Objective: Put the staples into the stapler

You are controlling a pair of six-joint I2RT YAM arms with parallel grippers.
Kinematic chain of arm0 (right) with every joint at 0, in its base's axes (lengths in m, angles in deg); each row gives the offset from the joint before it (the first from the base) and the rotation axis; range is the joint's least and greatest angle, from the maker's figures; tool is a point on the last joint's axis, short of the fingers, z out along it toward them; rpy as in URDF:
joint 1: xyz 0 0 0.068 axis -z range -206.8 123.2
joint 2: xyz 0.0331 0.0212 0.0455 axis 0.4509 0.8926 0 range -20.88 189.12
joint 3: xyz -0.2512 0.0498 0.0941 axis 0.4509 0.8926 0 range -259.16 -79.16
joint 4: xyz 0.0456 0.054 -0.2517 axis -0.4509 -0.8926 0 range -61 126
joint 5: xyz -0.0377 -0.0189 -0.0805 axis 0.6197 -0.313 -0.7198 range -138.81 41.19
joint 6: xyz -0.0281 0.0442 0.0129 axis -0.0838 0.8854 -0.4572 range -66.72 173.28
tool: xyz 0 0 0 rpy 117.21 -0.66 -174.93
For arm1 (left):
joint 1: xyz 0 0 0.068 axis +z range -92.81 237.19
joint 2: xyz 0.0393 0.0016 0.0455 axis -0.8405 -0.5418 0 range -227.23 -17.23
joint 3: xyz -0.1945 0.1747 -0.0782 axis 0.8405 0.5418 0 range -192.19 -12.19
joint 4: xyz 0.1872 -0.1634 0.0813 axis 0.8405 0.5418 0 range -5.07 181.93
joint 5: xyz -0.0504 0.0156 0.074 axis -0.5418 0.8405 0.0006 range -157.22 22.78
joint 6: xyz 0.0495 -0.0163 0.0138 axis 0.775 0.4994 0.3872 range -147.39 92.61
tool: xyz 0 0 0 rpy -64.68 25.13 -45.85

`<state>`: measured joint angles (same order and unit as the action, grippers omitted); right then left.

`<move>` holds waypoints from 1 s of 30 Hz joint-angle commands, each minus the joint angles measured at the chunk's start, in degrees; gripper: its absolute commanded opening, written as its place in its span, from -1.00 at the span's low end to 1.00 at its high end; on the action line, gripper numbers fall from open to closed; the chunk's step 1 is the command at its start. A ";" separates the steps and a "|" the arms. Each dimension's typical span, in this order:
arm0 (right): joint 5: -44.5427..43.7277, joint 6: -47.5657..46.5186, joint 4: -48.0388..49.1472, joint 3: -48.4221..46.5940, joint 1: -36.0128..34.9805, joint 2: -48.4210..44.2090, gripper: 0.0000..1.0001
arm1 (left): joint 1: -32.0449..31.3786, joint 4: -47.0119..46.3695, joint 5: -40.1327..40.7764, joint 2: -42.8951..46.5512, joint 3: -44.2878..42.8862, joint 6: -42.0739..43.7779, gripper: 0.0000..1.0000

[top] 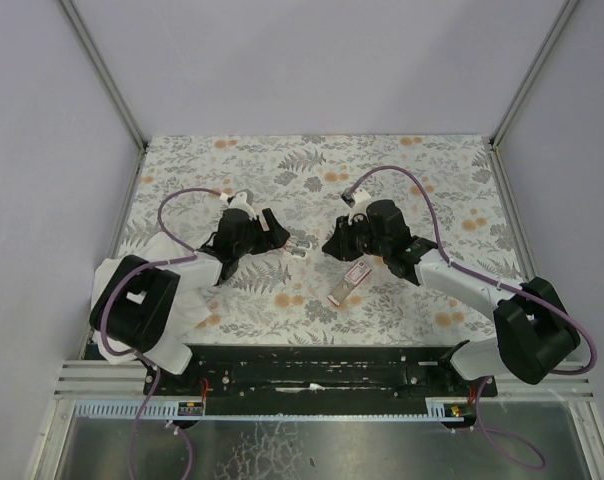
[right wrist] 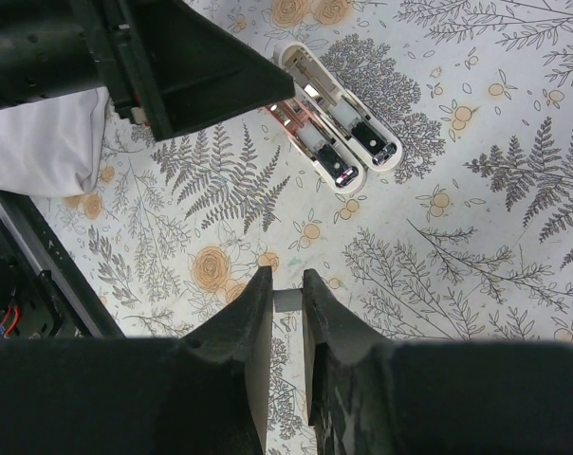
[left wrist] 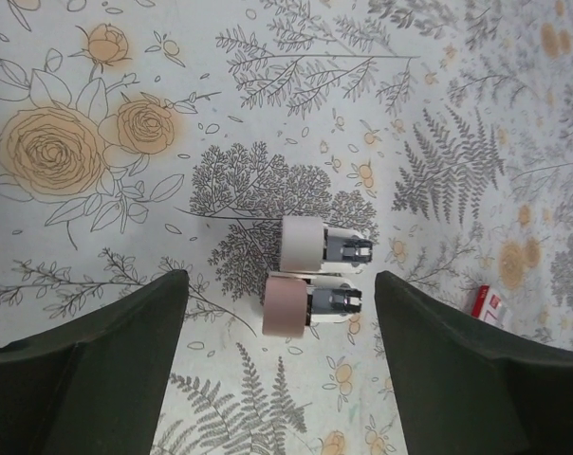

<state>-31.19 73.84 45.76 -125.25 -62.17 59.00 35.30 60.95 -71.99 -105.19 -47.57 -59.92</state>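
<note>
Two small staplers, one white and one pinkish, lie side by side between my two grippers; they also show in the left wrist view (left wrist: 310,303) and the right wrist view (right wrist: 339,142). My left gripper (left wrist: 279,277) is open and empty, its fingers wide apart just above the staplers. My right gripper (right wrist: 286,284) is shut on a small grey strip of staples (right wrist: 286,301) and holds it above the mat, a little short of the staplers. The red staples box (top: 358,272) lies under the right arm, and its corner shows in the left wrist view (left wrist: 490,303).
The red box lies on the floral mat (top: 422,180), its near part grey-brown. The left gripper's dark finger (right wrist: 192,66) crowds the staplers' far side. A black rail (top: 312,365) runs along the near edge. Grey walls enclose the table.
</note>
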 commanded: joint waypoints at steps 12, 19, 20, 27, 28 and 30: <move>0.57 0.47 2.68 0.88 -0.57 -1.92 -0.56 | 0.70 -4.03 -4.62 -8.21 -5.76 1.01 -0.07; 0.48 0.24 2.44 1.48 -0.57 -2.67 -0.56 | 0.71 -4.43 -6.71 -8.75 -5.48 1.79 -0.50; 0.48 0.10 2.29 1.44 -0.57 -2.82 -0.56 | 0.71 -4.68 -7.54 -8.84 -5.45 2.37 -0.56; -0.25 -1.13 -0.54 2.14 -0.57 -5.18 -0.56 | -0.90 -5.08 -17.61 -9.19 -6.42 11.53 -0.88; -0.36 -1.20 -0.75 2.51 -0.57 -5.65 -0.55 | -1.28 -4.42 -18.92 -9.12 -6.79 12.92 -0.89; -0.40 -1.17 -1.23 3.23 -0.57 -6.47 -0.55 | -2.25 -2.35 -21.90 -9.33 -7.99 16.05 -0.91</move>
<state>-31.34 73.86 44.66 -123.00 -62.17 55.46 34.73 59.79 -86.07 -114.11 -52.70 -51.77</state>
